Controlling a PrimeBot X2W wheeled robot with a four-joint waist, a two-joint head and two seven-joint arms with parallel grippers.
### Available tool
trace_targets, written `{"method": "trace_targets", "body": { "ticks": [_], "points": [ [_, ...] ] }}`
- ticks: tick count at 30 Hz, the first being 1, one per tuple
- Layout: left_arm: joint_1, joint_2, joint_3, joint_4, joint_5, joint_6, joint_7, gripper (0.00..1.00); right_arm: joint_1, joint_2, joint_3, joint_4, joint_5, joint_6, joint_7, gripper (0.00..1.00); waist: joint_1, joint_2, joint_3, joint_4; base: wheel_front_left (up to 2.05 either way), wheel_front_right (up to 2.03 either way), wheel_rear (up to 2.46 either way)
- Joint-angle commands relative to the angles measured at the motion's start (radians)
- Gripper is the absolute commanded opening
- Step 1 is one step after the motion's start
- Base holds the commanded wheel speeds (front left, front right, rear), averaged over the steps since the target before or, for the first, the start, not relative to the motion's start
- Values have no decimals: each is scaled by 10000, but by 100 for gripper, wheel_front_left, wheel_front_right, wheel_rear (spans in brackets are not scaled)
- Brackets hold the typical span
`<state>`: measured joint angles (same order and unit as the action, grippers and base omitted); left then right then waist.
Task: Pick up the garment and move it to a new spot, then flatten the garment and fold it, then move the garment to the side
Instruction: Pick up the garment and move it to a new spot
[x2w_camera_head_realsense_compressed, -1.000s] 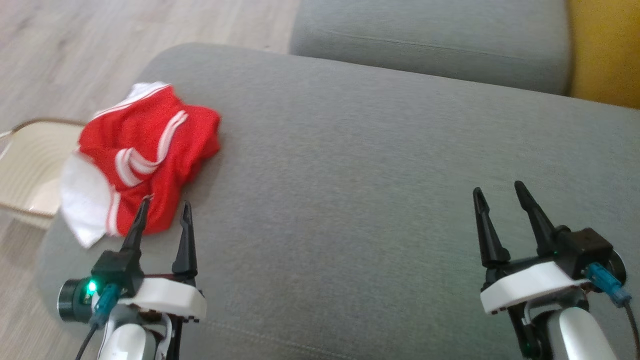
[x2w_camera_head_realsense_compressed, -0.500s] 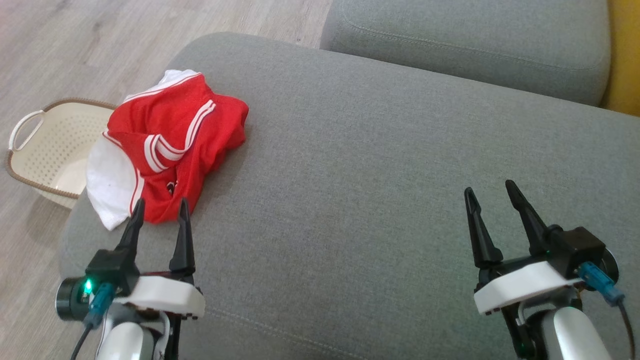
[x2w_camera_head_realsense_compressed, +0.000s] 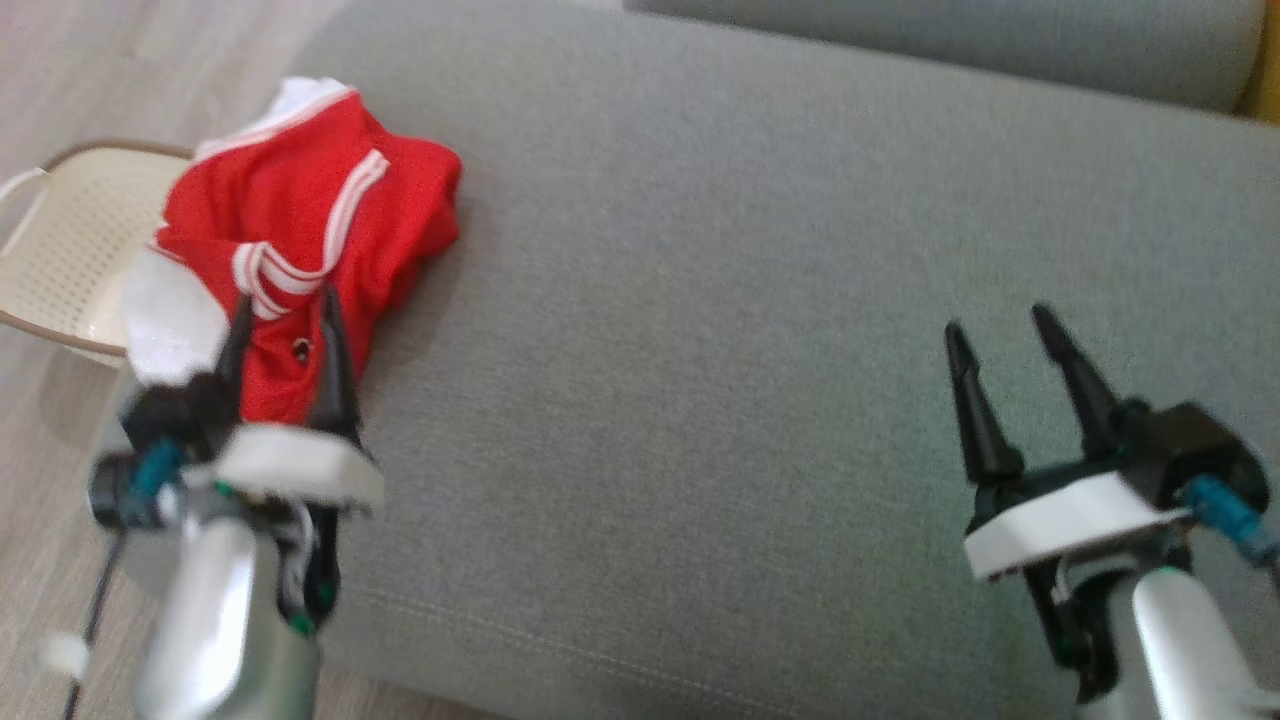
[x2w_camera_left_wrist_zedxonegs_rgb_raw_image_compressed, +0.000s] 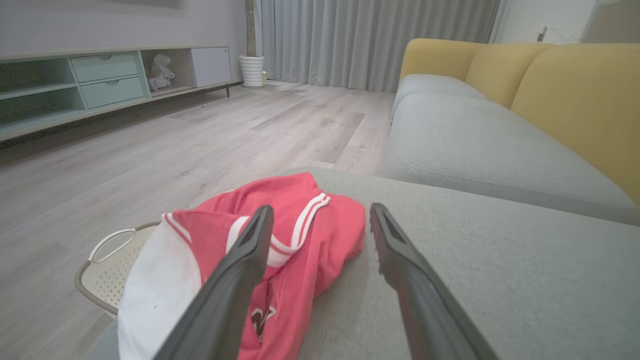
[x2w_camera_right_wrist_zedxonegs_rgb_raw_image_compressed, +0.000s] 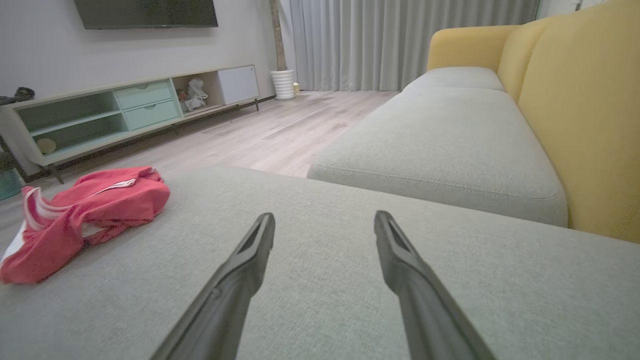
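The red-and-white garment (x2w_camera_head_realsense_compressed: 300, 220) lies crumpled at the left corner of the grey sofa cushion (x2w_camera_head_realsense_compressed: 700, 300), beside a cream basket (x2w_camera_head_realsense_compressed: 60, 230) on the floor (x2w_camera_head_realsense_compressed: 40, 420). The left jaws stand open at its near edge; the right jaws, open too, hover over bare cushion well apart.

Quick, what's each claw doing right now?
Left claw: open, poised at the red garment, not gripping it.
Right claw: open, empty, over the grey cushion.
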<state>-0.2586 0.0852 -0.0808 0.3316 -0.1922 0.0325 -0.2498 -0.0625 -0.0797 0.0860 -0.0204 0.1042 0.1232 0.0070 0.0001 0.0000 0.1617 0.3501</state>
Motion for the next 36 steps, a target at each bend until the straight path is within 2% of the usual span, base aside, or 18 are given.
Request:
{"method": "trace_targets", "body": {
  "ticks": [1, 5, 11, 17, 21, 22, 23, 24, 31, 34, 36],
  "points": [
    [-846, 218, 486, 115, -56, -116, -120, 100, -509, -134, 168, -483, -85, 75, 58, 100, -1, 0, 595, -327, 0, 0, 0],
    [-2215, 501, 719, 1622, -37, -404, -120, 100, -852, -307, 138, -683, -146, 75, 173, 100, -1, 0, 1261, -687, 0, 0, 0],
    [-4257, 892, 1045, 4111, -89, -546, -120, 100, -1177, -505, 12, -952, -181, 75, 358, 100, -1, 0, 2167, -1045, 0, 0, 0],
    [-5926, 1386, 1057, 6722, -167, -754, 170, 100, -1344, -611, -12, -1068, -157, 75, 413, 100, -1, 0, 2651, -1280, 0, 0, 0],
    [-6480, 1480, 951, 7599, -170, -892, 450, 100, -1368, -638, -42, -1075, -144, 75, 397, 100, -1, 0, 2748, -1305, 0, 0, 0],
    [-6628, 1513, 902, 7845, -168, -962, 569, 84, -1371, -643, -45, -1073, -138, 75, 396, 100, -1, 0, 2768, -1309, 0, 0, 0],
    [-6759, 1554, 810, 8014, -119, -1038, 596, 44, -1382, -643, -43, -1066, -132, 75, 394, 100, -1, 0, 2784, -1316, 0, 0, 0],
    [-6869, 1593, 740, 8127, -89, -1106, 543, 0, -1397, -643, -43, -1046, -124, 75, 386, 100, -1, 0, 2783, -1317, 0, 0, 0],
    [-7286, 2000, 503, 8247, 97, -1160, 4, 0, -1436, -651, -47, -1105, -16, 75, 91, 100, -1, 0, 2595, -1180, 0, 0, 0],
    [-7352, 2181, 542, 7510, 160, -984, -104, 0, -1388, -633, -123, -1041, -5, 75, 23, 100, -1, 0, 2374, -1114, 0, 0, 0],
    [-7208, 2228, 683, 6497, 145, -860, -113, 0, -1346, -588, -189, -966, 15, 75, -26, 100, -1, 0, 2181, -1090, 0, 0, 0]
  ]
}}
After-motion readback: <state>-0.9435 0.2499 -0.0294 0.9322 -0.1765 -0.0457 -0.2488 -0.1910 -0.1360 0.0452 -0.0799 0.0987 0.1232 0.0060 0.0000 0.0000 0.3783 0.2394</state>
